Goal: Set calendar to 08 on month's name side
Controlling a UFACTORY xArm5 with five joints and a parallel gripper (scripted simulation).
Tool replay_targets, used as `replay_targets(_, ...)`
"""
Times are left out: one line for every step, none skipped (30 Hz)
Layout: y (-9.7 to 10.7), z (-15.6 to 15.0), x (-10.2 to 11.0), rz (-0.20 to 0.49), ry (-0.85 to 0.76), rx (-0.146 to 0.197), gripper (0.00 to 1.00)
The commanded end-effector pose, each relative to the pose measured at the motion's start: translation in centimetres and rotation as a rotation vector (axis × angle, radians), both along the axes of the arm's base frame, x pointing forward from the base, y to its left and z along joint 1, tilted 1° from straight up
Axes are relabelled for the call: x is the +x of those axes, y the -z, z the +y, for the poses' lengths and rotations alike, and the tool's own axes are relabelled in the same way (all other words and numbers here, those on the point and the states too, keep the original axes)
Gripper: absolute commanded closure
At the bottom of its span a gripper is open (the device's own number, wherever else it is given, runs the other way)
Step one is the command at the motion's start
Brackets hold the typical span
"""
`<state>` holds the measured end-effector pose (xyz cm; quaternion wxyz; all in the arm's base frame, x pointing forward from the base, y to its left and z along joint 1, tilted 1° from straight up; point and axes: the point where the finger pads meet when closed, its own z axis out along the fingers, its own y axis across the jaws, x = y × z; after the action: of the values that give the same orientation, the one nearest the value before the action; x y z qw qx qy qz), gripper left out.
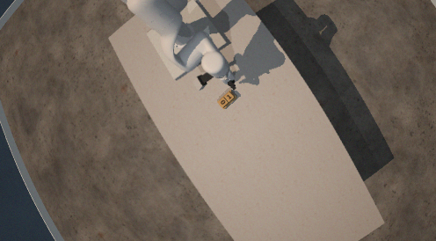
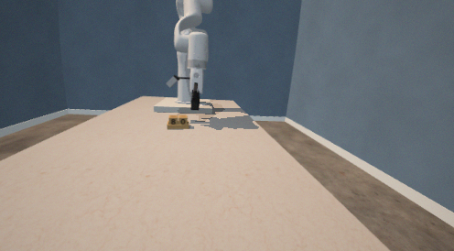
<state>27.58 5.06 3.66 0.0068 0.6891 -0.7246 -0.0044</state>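
A small wooden calendar tray lies flat on the table and holds two orange cubes side by side. From above, the left cube (image 1: pixel 223 101) shows a 0 on top and the right cube (image 1: pixel 229 97) shows a 1. In the side view the tray (image 2: pixel 178 125) faces the camera and its front reads roughly 8 and 0; the digits are small and blurred. My gripper (image 1: pixel 218 81) hangs open and empty just behind the tray, toward the arm's base, above the table. It also shows in the side view (image 2: pixel 194 101), behind and to the right of the tray.
The arm's white base plate (image 2: pixel 185 106) lies at the far end of the long beige table. The table edges drop to a brown floor on both sides. Blue walls enclose the room.
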Motion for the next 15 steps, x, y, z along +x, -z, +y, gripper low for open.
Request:
replay_targets(0.0, 0.1, 1.8, -0.003, 0.000, 0.001, 0.00)
replay_targets(0.0, 0.1, 1.9, -0.003, 0.000, 0.001, 0.00)
replay_targets(0.0, 0.1, 1.9, -0.003, 0.000, 0.001, 0.00)
replay_targets(0.0, 0.1, 1.9, -0.003, 0.000, 0.001, 0.00)
replay_targets(0.0, 0.1, 1.9, -0.003, 0.000, 0.001, 0.00)
replay_targets(0.0, 0.1, 1.9, -0.003, 0.000, 0.001, 0.00)
replay_targets(0.0, 0.1, 2.0, -0.003, 0.000, 0.001, 0.00)
replay_targets(0.0, 0.1, 2.3, -0.003, 0.000, 0.001, 0.00)
replay_targets(0.0, 0.1, 2.6, -0.003, 0.000, 0.001, 0.00)
replay_targets(0.0, 0.1, 3.0, -0.003, 0.000, 0.001, 0.00)
replay_targets(0.0, 0.1, 3.5, -0.003, 0.000, 0.001, 0.00)
replay_targets(0.0, 0.1, 3.9, -0.003, 0.000, 0.001, 0.00)
replay_targets(0.0, 0.2, 4.3, -0.003, 0.000, 0.001, 0.00)
replay_targets(0.0, 0.2, 4.5, -0.003, 0.000, 0.001, 0.00)
replay_targets(0.0, 0.2, 4.6, -0.003, 0.000, 0.001, 0.00)
